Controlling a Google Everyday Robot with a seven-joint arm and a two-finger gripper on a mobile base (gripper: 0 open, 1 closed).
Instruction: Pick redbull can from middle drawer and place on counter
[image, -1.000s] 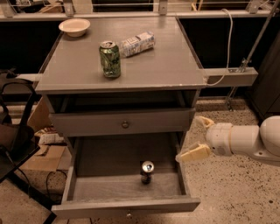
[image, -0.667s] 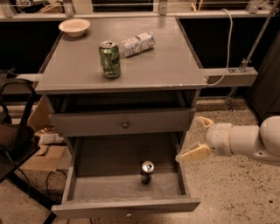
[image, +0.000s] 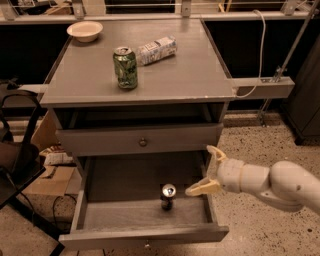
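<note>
redbull can (image: 168, 196) is standing upright in the pulled-out middle drawer (image: 145, 236), toward its right half, with bare floor lying open on its left. gripper (image: 199, 170) is hovering at the drawer's right edge (jaws spread wide), just beside the can. counter (image: 195, 75) is carrying a green can (image: 125, 67) left of centre.

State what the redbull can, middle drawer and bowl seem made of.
The redbull can looks metal: shiny silver top. The middle drawer looks like painted wood: matte grey flat boards. The bowl is pale and smooth, ceramic or plastic, unclear. The gripper, open, hovers right of the can over the drawer.
</note>
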